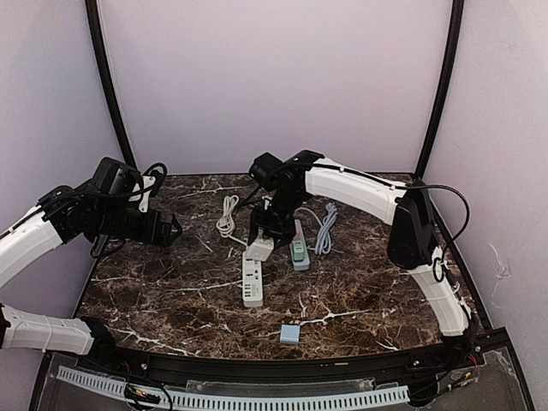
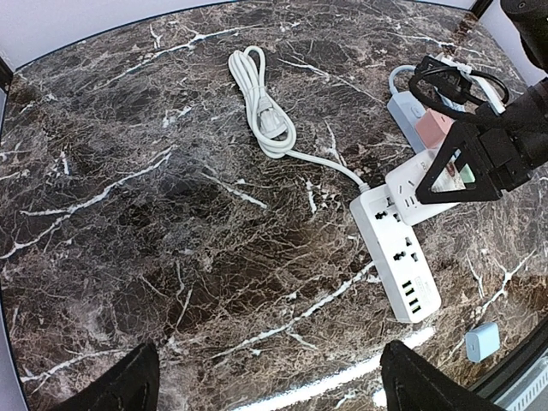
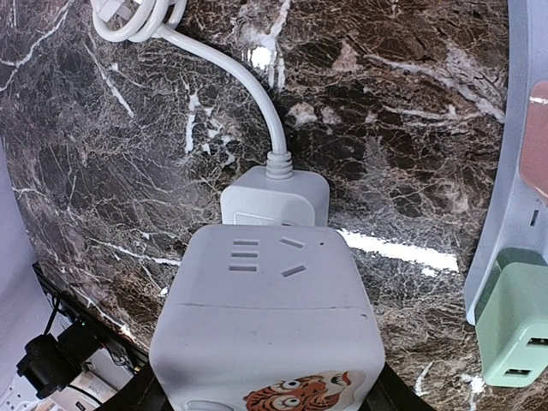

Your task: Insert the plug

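Top view, left claw (image 1: 174, 229): jaws wide apart, holding nothing, above the table's (image 1: 171, 300) left side.
Top view, right claw (image 1: 264, 235): clamped on the white plug (image 1: 259, 249), over the far end of the white power strip (image 1: 253, 287).
Top view, strip axis: near to far, cord end far.
Top view, count: two strips, the second grey (image 1: 300, 248); one blue cube (image 1: 290, 334); one white cord coil (image 1: 227, 214); one pale cable (image 1: 325, 229).
Left wrist view, fingertips (image 2: 128, 381): wide apart, nothing between, well apart from the strips.
Right wrist view, white plug: socket face and tiger sticker toward the camera, body pointing down at the strip's cord end; seated or not, cannot tell.
Right wrist view, grey strip: one green block (image 3: 514, 342) and one pink block (image 3: 539, 128) on it.
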